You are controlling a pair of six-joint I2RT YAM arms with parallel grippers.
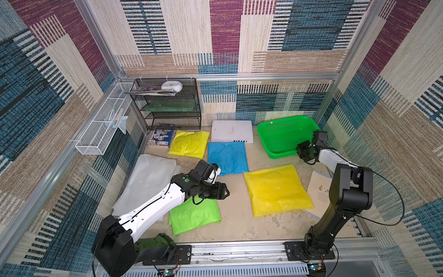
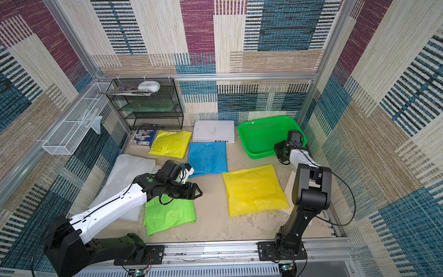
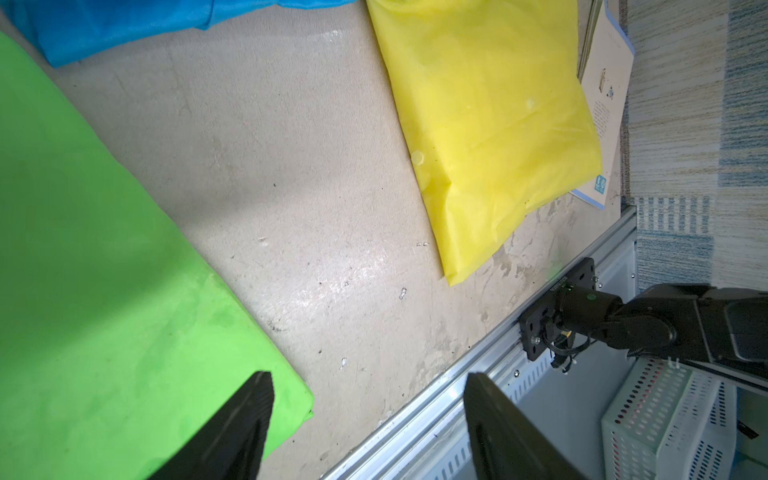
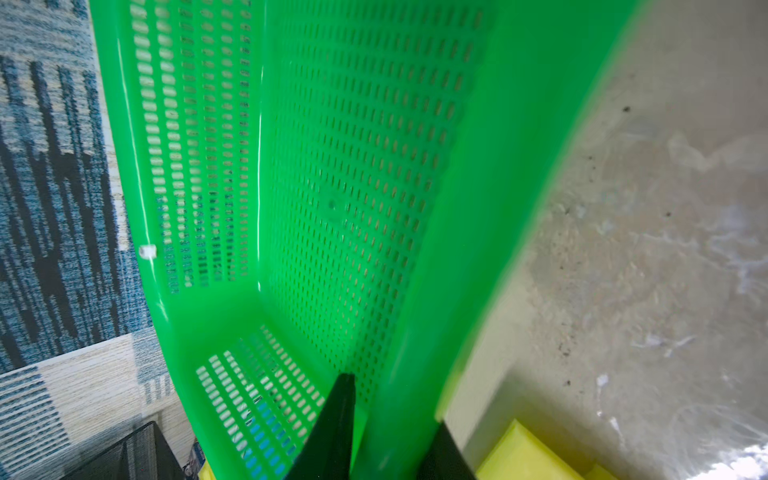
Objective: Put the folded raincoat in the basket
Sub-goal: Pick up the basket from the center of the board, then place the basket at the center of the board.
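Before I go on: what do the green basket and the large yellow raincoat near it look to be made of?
The green basket: apparently rigid moulded plastic, glossy; regular slots and bright highlights along its walls. The large yellow raincoat: likely thin plastic film or coated fabric, slight sheen; fine creases and soft, puffy folds.

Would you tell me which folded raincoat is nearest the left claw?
The lime-green raincoat, partly under the left claw; the blue raincoat, small yellow raincoat and large yellow raincoat lie apart.
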